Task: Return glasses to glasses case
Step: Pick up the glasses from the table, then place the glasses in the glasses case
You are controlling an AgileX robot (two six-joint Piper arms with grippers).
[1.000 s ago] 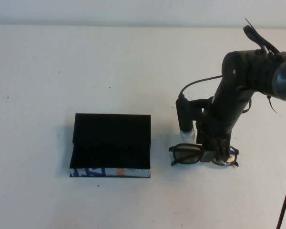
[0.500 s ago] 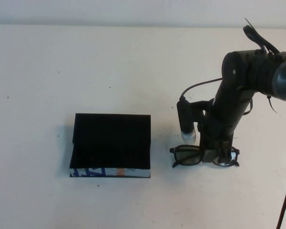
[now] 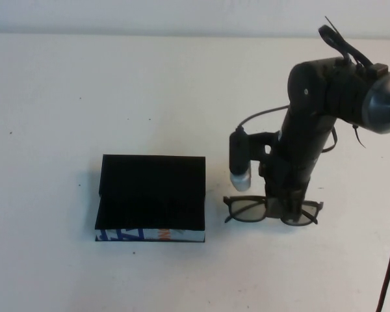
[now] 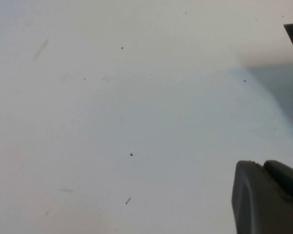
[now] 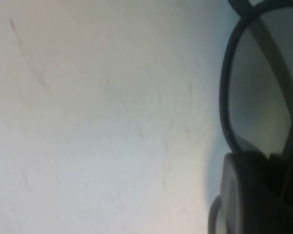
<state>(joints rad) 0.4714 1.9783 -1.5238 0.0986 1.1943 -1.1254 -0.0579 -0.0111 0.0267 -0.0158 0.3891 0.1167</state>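
The right jaws (image 3: pixel 287 211) reach down onto the glasses (image 3: pixel 247 209) at the bridge and appear to pinch the frame there, though the arm hides the contact; one lens juts out toward the glasses case (image 3: pixel 151 198), which sits open on the table (image 3: pixel 52 97), well apart from the right jaws; the left jaws (image 4: pixel 268 200) hover above bare table, their state impossible to tell.

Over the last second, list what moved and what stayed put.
The right gripper closed on the glasses at the bridge and carried them a little left, toward the glasses case; the arm swung the same way. The case has not moved and is open as before. The left gripper hangs over bare table.
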